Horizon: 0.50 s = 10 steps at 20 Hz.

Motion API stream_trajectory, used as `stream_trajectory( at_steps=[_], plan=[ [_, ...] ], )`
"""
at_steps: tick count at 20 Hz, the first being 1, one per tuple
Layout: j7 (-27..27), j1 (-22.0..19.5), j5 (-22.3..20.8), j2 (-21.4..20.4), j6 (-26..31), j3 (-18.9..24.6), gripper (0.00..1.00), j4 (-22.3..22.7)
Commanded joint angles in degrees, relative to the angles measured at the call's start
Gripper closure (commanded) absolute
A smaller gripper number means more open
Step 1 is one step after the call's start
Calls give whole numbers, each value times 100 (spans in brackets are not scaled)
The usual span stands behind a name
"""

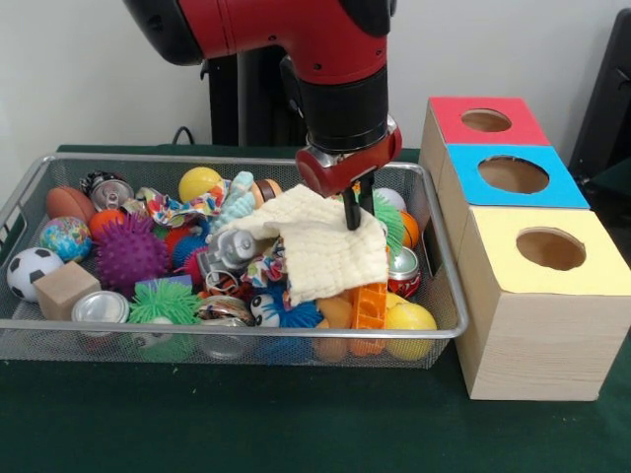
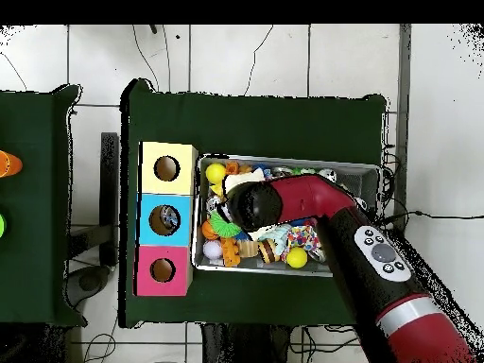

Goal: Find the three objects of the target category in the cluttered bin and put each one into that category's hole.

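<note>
Cloth point(image 1: 330, 251), cream and waffle-textured, lies draped over toys in the wire bin's point(image 1: 449, 305) right half. Gripper point(image 1: 352, 219) presses its dark fingers into the cloth's far edge; whether it grips cannot be told.

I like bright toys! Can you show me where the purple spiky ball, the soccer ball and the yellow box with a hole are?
purple spiky ball point(image 1: 129, 252): front view, middle of its spikes.
soccer ball point(image 1: 32, 272): front view, its white front.
yellow box point(image 1: 513, 268): front view, top face beside the hole.
</note>
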Motion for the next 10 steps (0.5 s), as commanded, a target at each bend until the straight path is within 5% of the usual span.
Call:
stream_trajectory(
  at_steps=[1,10],
  plan=[
    [-1002,-48,-661,-47,899,-369,100,-464],
    [-1291,-264,-1000,-125,1231,-367,100,-585]
  ],
)
